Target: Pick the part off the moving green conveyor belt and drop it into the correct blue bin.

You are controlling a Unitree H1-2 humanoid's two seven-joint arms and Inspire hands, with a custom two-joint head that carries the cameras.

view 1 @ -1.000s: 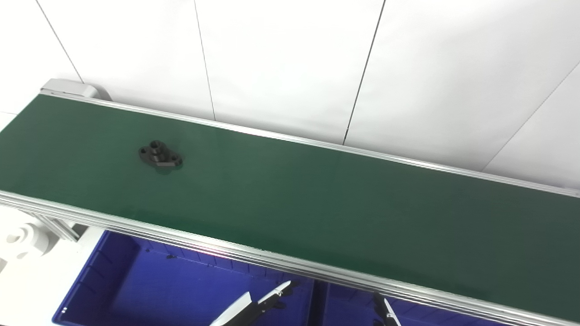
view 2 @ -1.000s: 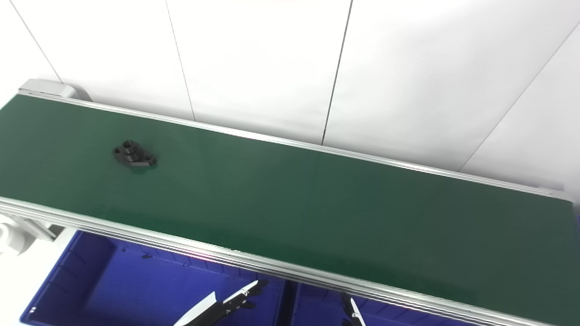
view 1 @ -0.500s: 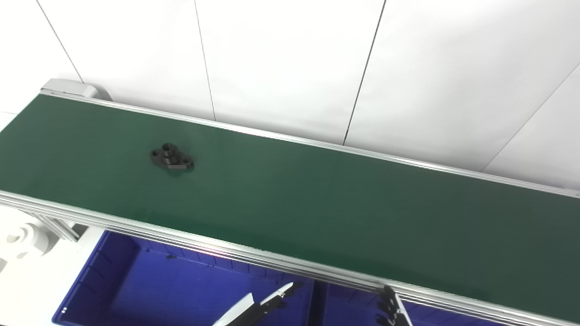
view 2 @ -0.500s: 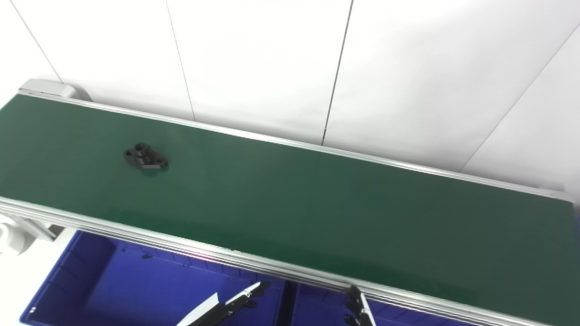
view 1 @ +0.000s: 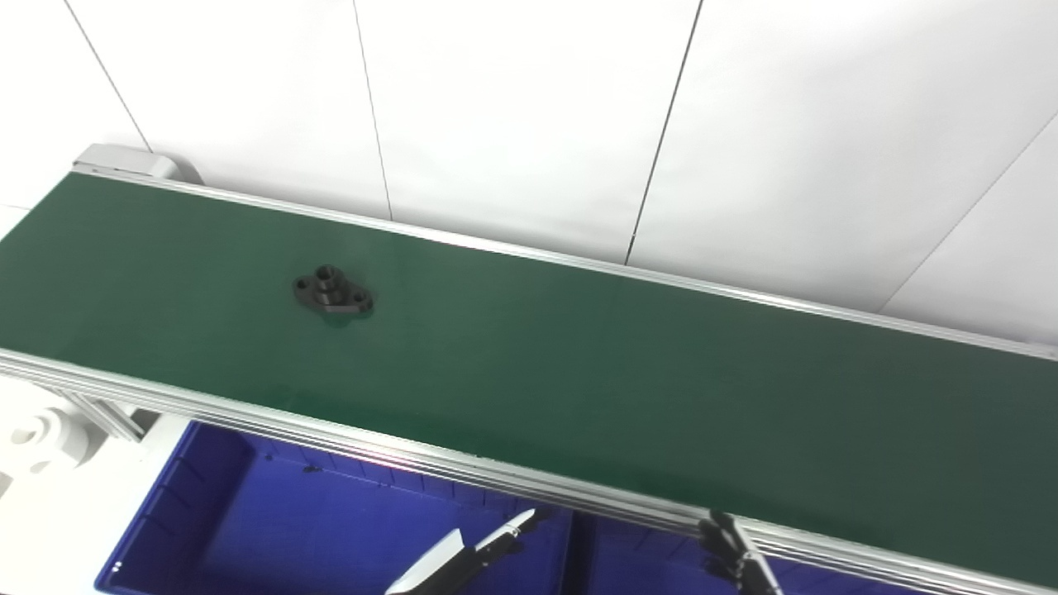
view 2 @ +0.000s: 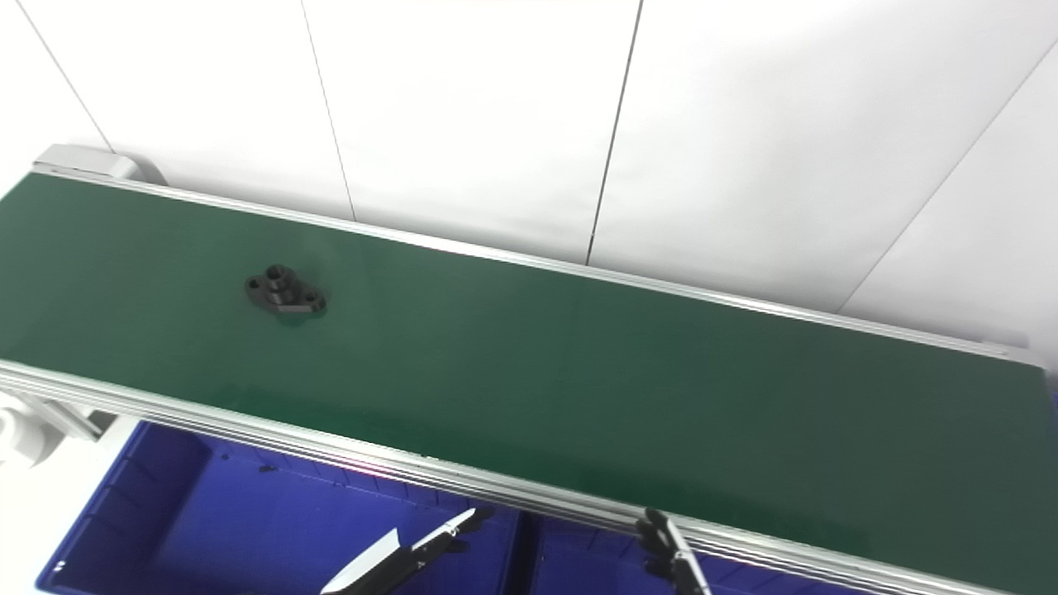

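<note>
I see only fingertips of the left robot hand (view 1: 463,555) and right robot hand (view 1: 736,554); the bottom edge cuts off the rest, so I cannot tell either's state. The conveyor rail (view 1: 413,450) hides the far walls of both blue bins (view 1: 248,512). The belt (view 1: 579,372) runs off frame at right.

Both hands low at the bottom edge — only fingertips in view.

The left hand (view 1: 463,558) shows a pale, pointed finger with a dark tip, slanting up to the right. The right hand (view 1: 736,552) shows a cluster of dark fingertips, raised higher — too little is visible to tell whether either is spread or closed.
</note>
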